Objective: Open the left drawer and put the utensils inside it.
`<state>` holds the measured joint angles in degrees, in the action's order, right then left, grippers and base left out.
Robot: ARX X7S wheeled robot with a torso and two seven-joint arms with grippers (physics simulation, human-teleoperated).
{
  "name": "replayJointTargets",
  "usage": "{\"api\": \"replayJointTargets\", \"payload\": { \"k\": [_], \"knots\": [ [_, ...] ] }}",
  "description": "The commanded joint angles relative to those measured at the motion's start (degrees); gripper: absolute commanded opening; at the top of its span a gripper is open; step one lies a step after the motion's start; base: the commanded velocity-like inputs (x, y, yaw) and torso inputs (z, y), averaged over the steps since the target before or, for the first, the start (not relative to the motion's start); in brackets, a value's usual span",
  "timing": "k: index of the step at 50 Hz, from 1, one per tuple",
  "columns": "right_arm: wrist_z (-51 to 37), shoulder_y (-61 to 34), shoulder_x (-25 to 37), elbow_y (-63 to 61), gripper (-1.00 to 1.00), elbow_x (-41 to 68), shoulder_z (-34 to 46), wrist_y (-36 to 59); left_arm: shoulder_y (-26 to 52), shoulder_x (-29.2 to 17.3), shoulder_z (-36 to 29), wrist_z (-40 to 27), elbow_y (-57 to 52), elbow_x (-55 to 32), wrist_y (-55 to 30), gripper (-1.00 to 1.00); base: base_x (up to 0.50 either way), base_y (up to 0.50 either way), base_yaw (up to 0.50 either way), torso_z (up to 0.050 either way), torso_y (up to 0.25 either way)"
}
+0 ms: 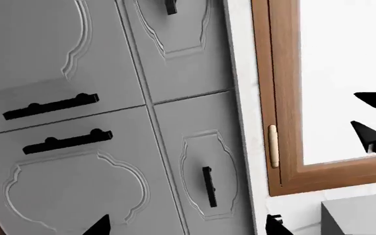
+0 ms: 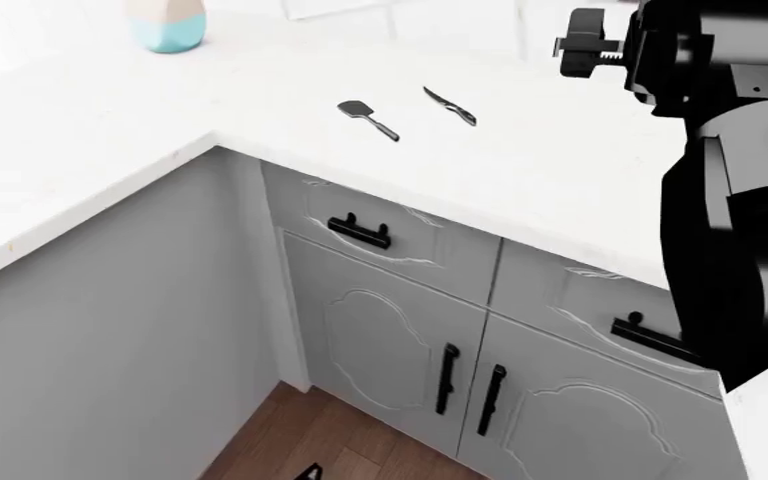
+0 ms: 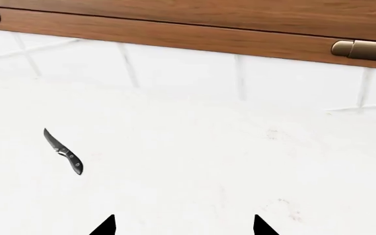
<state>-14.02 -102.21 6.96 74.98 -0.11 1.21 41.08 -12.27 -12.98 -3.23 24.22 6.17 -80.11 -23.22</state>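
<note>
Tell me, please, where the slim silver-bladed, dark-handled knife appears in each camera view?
Head view: slim silver-bladed, dark-handled knife on the white countertop, right of the dark grey spatula.
Right wrist view: knife at left.
Left wrist view: not in it.
Shared landmark: the white countertop.

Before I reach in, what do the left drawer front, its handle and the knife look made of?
Left drawer: matte grey painted panel, probably wood or MDF, with routed edging. Its handle: matte black bar, likely metal. Knife: pale metallic-looking blade, dark handle, maybe plastic; too small to be sure.
</note>
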Motion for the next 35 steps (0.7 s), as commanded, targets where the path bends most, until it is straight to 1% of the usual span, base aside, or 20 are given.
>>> {"api": "replayJointTargets", "payload": {
  "k": [1, 16, 26, 35],
  "knots": [
    [0.1, 0.1, -0.1, 0.0, 1.00, 0.0, 1.0, -0.9, -1.7, 0.1, 1.4, 6.7, 3.5, -7.2, -1.9, 1.00, 0.44, 0.24, 0.00, 0.000, 0.000],
    [0.1, 0.5, 0.2, 0.0, 1.00, 0.1, 1.1, -1.0, -1.6, 0.3, 1.0, 7.0, 4.4, -6.7, -1.0, 1.00, 0.44, 0.24, 0.00, 0.000, 0.000],
    [0.4, 0.9, 0.2, 0.0, 1.00, 0.1, 1.5, -0.9, -0.3, 0.0, 0.7, 8.4, 7.6, -6.5, -0.8, 1.00, 0.44, 0.24, 0.00, 0.000, 0.000],
    [0.4, 1.2, 0.3, 0.0, 1.00, 0.1, 1.6, -1.2, -0.5, 0.0, 0.6, 8.4, 7.4, -6.5, -0.4, 1.00, 0.44, 0.24, 0.00, 0.000, 0.000]
  ]
}}
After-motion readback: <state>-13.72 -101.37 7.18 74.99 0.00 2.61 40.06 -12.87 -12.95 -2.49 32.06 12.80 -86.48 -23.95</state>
